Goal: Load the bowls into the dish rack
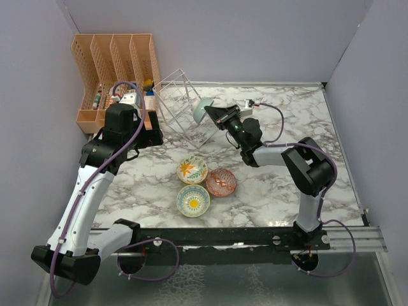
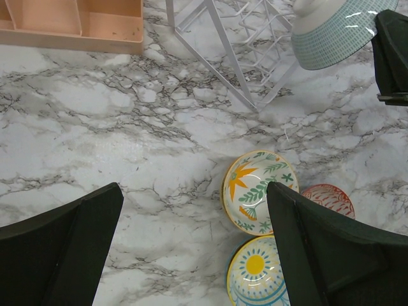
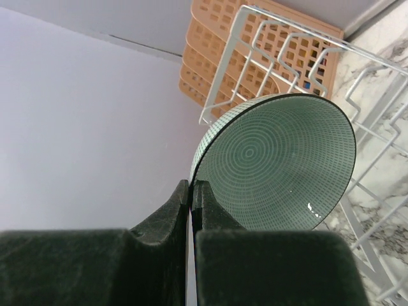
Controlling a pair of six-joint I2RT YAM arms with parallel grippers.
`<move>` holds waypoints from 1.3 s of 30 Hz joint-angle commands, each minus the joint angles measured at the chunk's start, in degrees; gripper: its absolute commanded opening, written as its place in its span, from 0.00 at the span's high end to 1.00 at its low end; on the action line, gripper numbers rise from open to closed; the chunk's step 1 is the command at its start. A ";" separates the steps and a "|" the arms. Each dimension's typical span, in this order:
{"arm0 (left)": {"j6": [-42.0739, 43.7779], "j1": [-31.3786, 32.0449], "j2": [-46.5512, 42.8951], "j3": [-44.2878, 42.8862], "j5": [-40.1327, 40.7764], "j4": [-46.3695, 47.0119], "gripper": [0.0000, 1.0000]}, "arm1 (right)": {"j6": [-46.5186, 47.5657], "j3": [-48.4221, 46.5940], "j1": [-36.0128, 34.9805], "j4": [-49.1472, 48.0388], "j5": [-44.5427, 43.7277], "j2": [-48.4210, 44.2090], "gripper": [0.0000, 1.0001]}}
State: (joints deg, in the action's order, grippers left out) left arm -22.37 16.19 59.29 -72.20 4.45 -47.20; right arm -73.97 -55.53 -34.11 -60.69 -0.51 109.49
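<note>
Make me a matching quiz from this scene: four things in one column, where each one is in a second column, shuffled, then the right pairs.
1. teal bowl
2. flower bowl
3. sun bowl
4. orange organizer

A. back left corner
B. frontmost bowl, nearest the robot
C. pinched in the right gripper
D. lying between the sun bowl and the dish rack

Pairs: 1-C, 2-D, 3-B, 4-A

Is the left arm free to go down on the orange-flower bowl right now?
Probably yes: the left gripper is open, the orange-flower bowl lies uncovered close by, and the right gripper is away at the dish rack.
</note>
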 commanded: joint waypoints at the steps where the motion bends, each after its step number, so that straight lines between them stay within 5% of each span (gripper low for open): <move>1: 0.83 0.36 -0.22 0.58 1.36 0.37 0.01 | -4.52 0.09 0.14 -11.49 -3.48 2.24 0.99; 30: 0.88 0.87 -0.89 2.35 0.96 0.71 0.01 | -17.48 -5.91 -0.69 -18.44 -6.89 16.54 0.99; 39: 1.00 0.98 -1.23 3.08 0.92 0.78 0.01 | -21.69 -4.56 -0.70 -19.20 0.16 20.24 0.99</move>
State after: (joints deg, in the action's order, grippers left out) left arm -22.11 17.02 59.24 -69.60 4.56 -47.22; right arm -91.11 -59.66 -34.39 -74.04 -4.56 126.80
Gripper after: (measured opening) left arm 0.991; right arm 0.014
